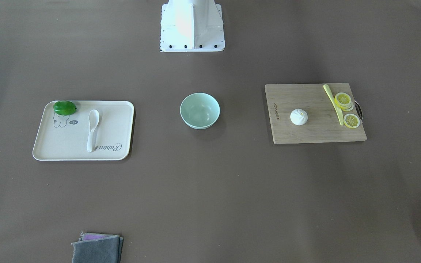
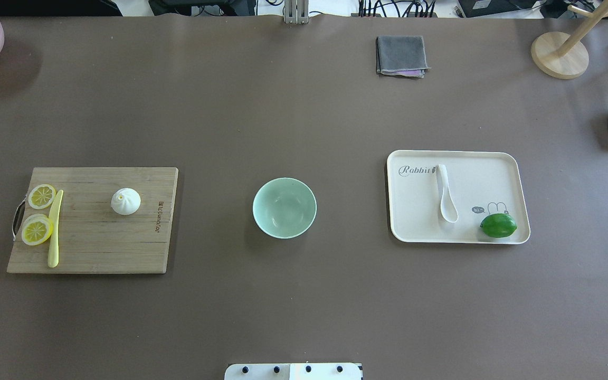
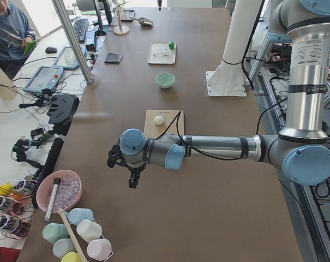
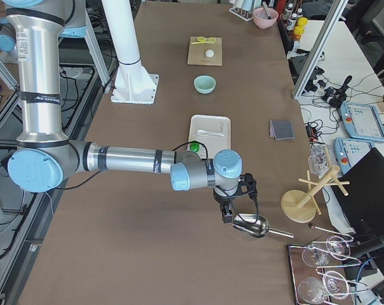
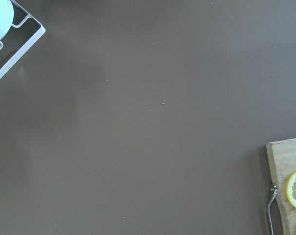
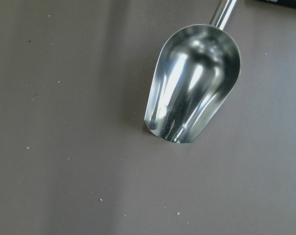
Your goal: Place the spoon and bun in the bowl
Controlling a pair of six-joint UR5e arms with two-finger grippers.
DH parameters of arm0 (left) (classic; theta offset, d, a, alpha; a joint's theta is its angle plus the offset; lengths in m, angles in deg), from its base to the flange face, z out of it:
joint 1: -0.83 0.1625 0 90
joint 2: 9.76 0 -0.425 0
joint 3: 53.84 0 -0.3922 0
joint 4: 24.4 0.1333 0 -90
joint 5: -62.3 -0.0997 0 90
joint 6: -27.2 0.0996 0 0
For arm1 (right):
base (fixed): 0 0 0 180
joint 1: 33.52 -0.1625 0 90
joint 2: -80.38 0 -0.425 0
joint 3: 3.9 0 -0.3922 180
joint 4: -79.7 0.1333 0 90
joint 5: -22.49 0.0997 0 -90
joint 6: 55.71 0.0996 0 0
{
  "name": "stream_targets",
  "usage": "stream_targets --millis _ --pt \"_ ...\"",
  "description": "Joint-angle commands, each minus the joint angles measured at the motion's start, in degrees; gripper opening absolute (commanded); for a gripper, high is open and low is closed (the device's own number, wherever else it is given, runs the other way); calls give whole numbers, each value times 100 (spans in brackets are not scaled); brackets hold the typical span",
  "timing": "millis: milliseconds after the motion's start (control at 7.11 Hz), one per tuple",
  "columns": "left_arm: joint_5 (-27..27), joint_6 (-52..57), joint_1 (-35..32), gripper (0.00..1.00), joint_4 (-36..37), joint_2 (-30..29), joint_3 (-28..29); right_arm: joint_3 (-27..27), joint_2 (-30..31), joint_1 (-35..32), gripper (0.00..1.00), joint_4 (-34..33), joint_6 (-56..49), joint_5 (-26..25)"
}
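Middle of a brown table: a round, pale mint-green bowl (image 2: 284,208), empty, open side up. Well off to the robot's right, on a cream rectangular plastic tray (image 2: 494,169) shared with a glossy green lime (image 2: 498,225) — a white ceramic-style soup spoon (image 2: 445,195), lying flat and apart from the lime. Long axis nearly straight away from the robot: deep scoop at the near end, short thick handle pointing to the far side. Well off to the robot's left, on a bamboo cutting board (image 2: 98,243), a small white pleated steamed bun (image 2: 125,201), sitting upright toward the board's inner side, apart from the yellow lemon slices (image 2: 41,196) and the thin yellow-green knife (image 2: 54,229) by the outer, handled edge. Neither spoon nor bun in the bowl yet. Right gripper (image 4: 227,215) visible only from the side camera, hanging low past the tray toward the table's right end, just above a shiny metal scoop (image 6: 194,100); cannot tell whether clenched or released. Left gripper (image 3: 133,180) likewise visible only from the side, low over bare table beyond the board's handled edge; again impossible to say whether spread or closed. Judged from this layout: spoon nearer the right arm, bun nearer the left, each lying inward from its gripper, on the way toward the bowl. For the spoon, probably a grasp across the narrow handle — fingers closing along the table's length, square to that away-pointing axis.
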Motion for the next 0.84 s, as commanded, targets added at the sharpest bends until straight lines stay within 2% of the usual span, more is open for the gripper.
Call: stream_targets --millis 0,422,703 --pt "1 -6 16 98 -292 3 -81 6 32 23 100 254 29 263" --pt "18 -6 25 98 -567 144 -82 -81 6 172 100 308 47 449" --pt "106 -24 217 98 -567 135 -73 -466 -65 627 100 300 255 450"
